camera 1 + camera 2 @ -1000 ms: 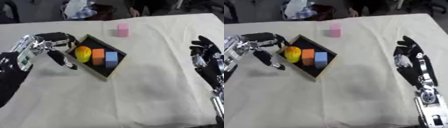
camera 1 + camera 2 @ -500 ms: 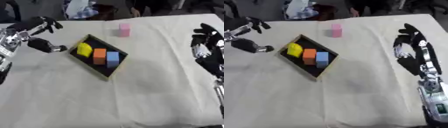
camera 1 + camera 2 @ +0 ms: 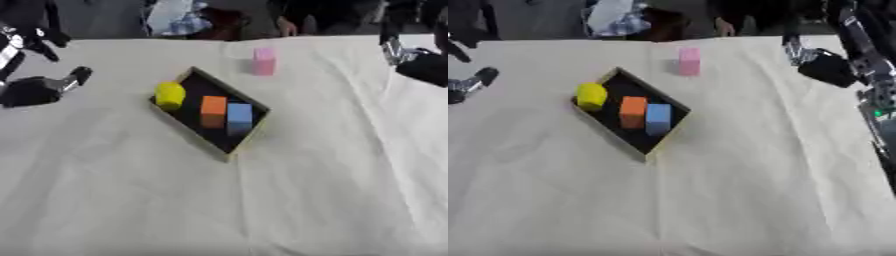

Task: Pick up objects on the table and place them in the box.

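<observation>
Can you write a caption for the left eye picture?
Box holds yellow, orange and blue blocks; pink block waits on the table.

Both robot hands [image 3: 35, 90] [image 3: 824, 65] raised, apart.

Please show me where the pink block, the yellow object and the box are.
pink block [image 3: 264, 61], left eye view, front face.
yellow object [image 3: 170, 94], left eye view, middle.
box [image 3: 199, 143], left eye view, near rim.
</observation>
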